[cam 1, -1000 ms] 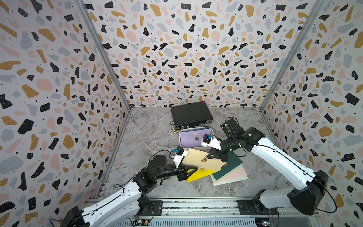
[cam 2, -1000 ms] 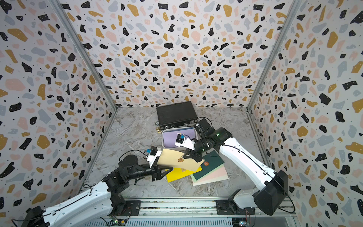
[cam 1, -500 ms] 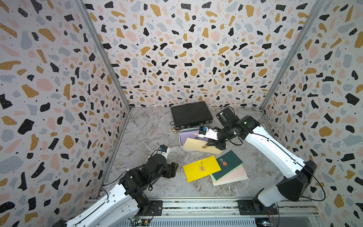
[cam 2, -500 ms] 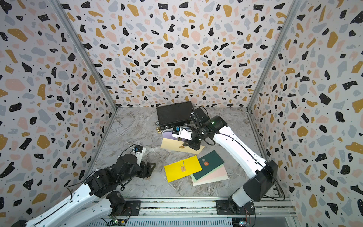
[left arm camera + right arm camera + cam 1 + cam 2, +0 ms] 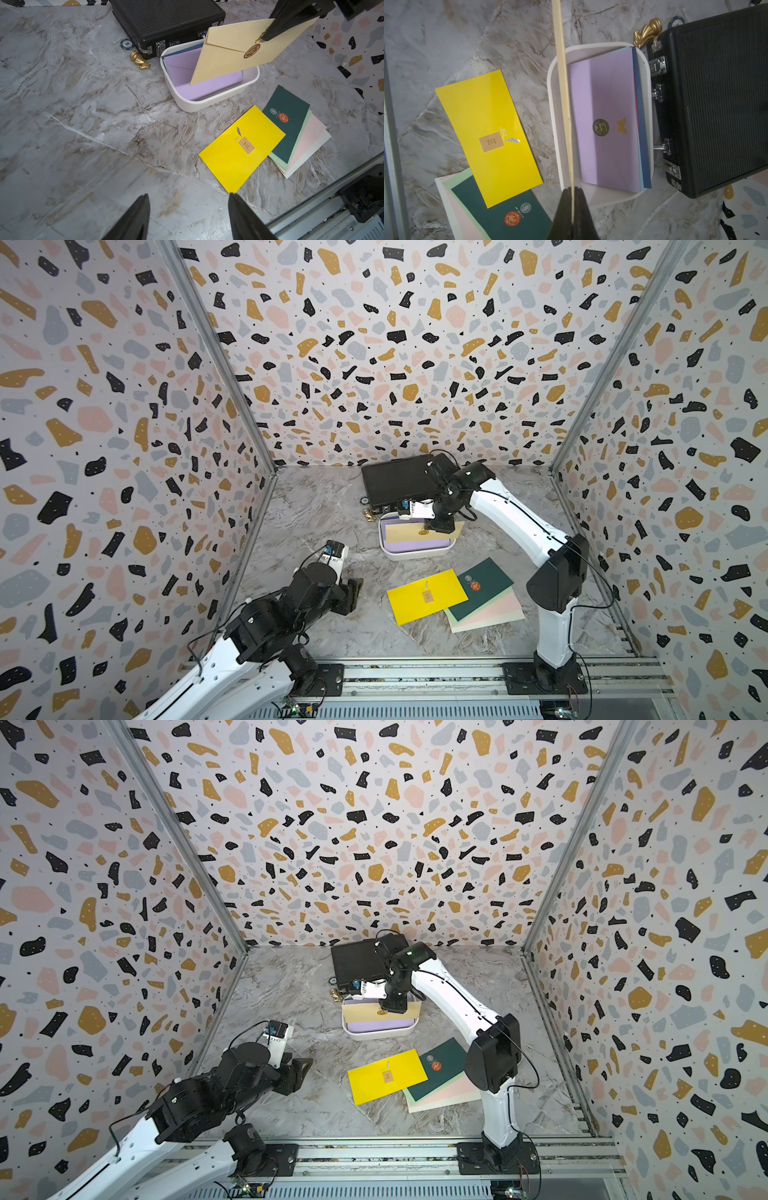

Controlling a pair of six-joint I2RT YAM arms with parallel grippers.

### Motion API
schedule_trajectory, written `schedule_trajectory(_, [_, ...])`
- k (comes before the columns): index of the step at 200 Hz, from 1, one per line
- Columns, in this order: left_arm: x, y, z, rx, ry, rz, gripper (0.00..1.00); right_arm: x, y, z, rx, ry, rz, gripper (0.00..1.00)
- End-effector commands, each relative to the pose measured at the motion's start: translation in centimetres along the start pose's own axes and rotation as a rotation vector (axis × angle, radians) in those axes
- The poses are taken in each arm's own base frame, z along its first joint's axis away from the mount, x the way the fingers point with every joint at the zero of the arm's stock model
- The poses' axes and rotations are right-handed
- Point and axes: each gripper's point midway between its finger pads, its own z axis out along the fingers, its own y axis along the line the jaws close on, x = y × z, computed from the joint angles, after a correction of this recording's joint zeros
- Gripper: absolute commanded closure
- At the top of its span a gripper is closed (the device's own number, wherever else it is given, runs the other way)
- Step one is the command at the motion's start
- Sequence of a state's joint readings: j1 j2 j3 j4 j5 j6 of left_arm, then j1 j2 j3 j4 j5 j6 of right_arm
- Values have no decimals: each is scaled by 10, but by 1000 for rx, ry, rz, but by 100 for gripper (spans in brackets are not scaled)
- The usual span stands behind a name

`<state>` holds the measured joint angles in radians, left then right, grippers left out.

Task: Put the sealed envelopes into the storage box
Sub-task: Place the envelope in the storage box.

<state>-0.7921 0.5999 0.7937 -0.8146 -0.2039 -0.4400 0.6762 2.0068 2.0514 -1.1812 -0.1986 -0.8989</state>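
Since a second ago the right pincer (image 5: 573, 190) has carried the cream envelope (image 5: 232, 56) off the pile. It now clamps it by one edge, tilted, over the white storage box (image 5: 415, 556). Its low corner hangs above the lilac envelope (image 5: 608, 124) lying inside. Meanwhile the left pincer (image 5: 188, 196) has drawn back to the near left of the desk (image 5: 316, 510), jaws apart and empty. The yellow envelope (image 5: 426, 595) and dark green envelope (image 5: 486, 587) lie fanned on the desk near the box.
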Motion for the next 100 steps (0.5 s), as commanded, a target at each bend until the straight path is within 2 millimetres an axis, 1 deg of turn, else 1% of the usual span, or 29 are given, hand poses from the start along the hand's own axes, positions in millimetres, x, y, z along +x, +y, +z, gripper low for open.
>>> schedule_trajectory(1, [-4, 1, 2, -8, -23, 29, 37, 5, -7, 0, 6, 45, -41, 100])
schedule_trajectory(17, [-3, 0, 3, -9, -12, 35, 37, 7, -12, 12, -10, 53, -50, 100])
schedule_trajectory(45, [-2, -1, 6, -8, 0, 38, 36, 4, -24, 27, -1, 39, -48, 100])
schedule_trajectory(82, [-1, -1, 6, -8, 2, 39, 35, -1, -29, 38, -25, -6, -24, 100])
schedule_trajectory(100, [0, -1, 7, -9, 6, 41, 35, -6, -29, 36, -32, -37, -15, 100])
